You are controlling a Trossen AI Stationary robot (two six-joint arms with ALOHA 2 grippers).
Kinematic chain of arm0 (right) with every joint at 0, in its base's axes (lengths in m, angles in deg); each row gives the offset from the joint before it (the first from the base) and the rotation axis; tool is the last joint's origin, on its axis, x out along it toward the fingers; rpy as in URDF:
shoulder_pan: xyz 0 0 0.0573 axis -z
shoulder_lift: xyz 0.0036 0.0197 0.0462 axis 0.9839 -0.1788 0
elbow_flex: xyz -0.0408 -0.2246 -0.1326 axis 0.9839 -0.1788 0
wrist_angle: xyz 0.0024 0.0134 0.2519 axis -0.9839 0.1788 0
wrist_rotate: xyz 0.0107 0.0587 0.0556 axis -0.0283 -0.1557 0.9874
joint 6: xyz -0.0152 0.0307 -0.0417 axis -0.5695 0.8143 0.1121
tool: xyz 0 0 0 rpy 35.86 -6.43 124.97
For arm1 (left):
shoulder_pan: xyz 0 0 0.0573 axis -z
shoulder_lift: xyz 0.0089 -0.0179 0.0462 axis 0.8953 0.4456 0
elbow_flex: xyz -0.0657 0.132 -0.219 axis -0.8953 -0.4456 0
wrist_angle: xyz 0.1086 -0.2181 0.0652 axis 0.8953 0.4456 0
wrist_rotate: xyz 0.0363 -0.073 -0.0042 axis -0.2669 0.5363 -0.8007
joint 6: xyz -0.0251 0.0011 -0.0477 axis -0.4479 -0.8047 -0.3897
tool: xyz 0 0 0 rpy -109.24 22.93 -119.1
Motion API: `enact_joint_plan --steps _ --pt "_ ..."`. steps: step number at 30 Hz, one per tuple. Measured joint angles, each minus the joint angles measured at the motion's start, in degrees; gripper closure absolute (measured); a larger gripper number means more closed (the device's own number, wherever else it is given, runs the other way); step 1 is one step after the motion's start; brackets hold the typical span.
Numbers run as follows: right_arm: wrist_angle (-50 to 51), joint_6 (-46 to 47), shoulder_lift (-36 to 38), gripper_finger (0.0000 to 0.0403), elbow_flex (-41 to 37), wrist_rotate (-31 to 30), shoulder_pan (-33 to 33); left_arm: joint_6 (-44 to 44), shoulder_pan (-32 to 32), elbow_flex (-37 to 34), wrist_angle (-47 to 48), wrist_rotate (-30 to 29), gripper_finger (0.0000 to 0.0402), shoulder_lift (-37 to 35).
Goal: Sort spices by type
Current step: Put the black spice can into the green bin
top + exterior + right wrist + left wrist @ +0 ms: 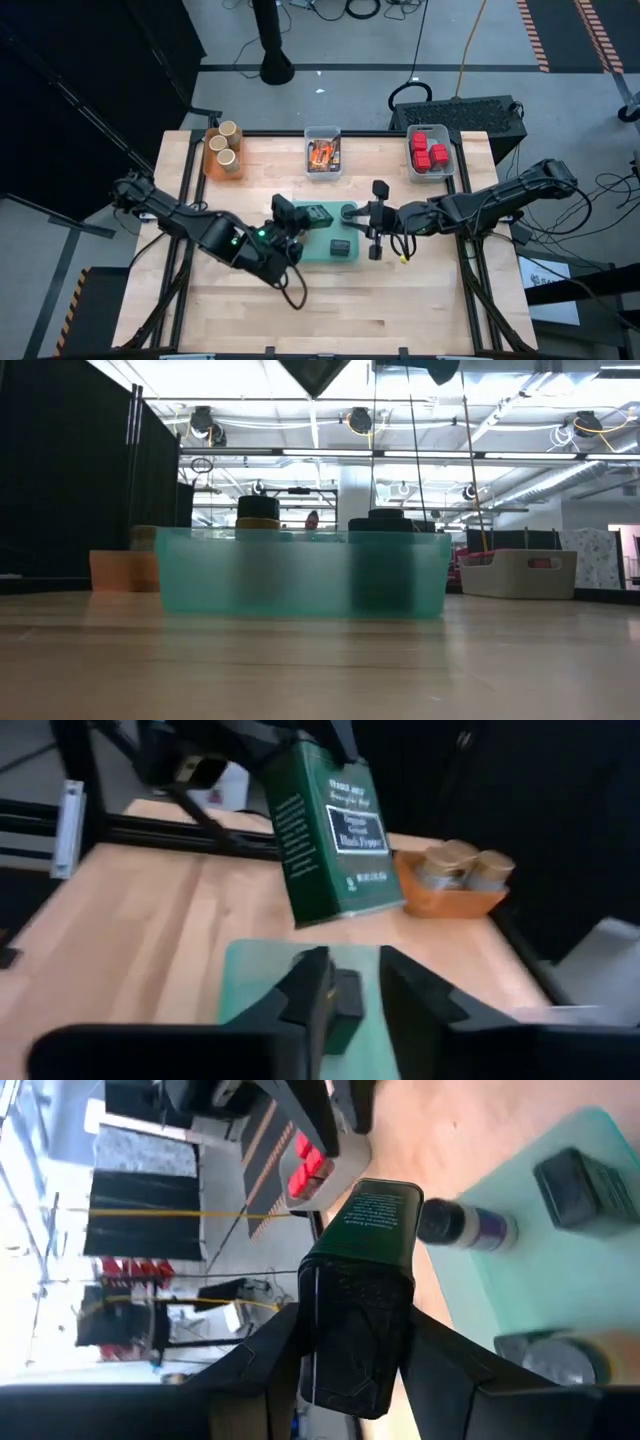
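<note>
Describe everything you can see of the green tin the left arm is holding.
The green tin is a dark green rectangular box, metal by its look, with a white-framed label and small white print on its side. It is clamped between the left gripper fingers, lifted and tilted above the teal tray. Nothing else touches it.

The left arm reaches in from the left edge of the high view toward the frame's centre, bent at the elbow. Its left gripper (308, 217) sits just left of centre, fingers (270, 1355) clamped on either side of a dark green tin (358, 1295).

The right arm stretches in from the right edge, nearly straight. The right gripper (350, 213) lies at centre frame, its fingers (305, 990) slightly parted with a narrow gap between them.
</note>
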Motion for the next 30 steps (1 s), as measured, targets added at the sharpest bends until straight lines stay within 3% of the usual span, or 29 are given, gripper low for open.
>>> enact_joint_plan --steps 4,9,15,19,25,30 --pt "-1.41 -2.65 0.0 0.0271 0.0 -3.84 -1.26 -5.85 -1.03 0.0 -0.89 3.85 0.0254 0.0" --pt "-0.57 -3.33 0.52 0.0217 0.0 -5.98 -2.6 -22.67 -2.87 0.0 -0.05 21.99 0.0256 0.74" --pt "1.89 -3.28 0.46 0.0193 0.0 -7.15 -2.38 -38.57 -3.99 0.0 6.26 27.45 0.027 2.97" --pt "5.71 -2.48 1.0 0.0193 0.0 -10.93 -2.38 -46.67 -7.37 0.0 12.31 35.26 0.027 2.99" --pt "16.22 5.86 5.49 0.0193 0.0 -11.49 -0.31 -47.99 -12.67 0.02 14.22 45.07 0.027 4.08" --pt "23.39 10.15 8.88 0.0193 0.0 -11.61 1.07 -47.83 -15.02 0.15 17.76 47.72 0.027 6.55"
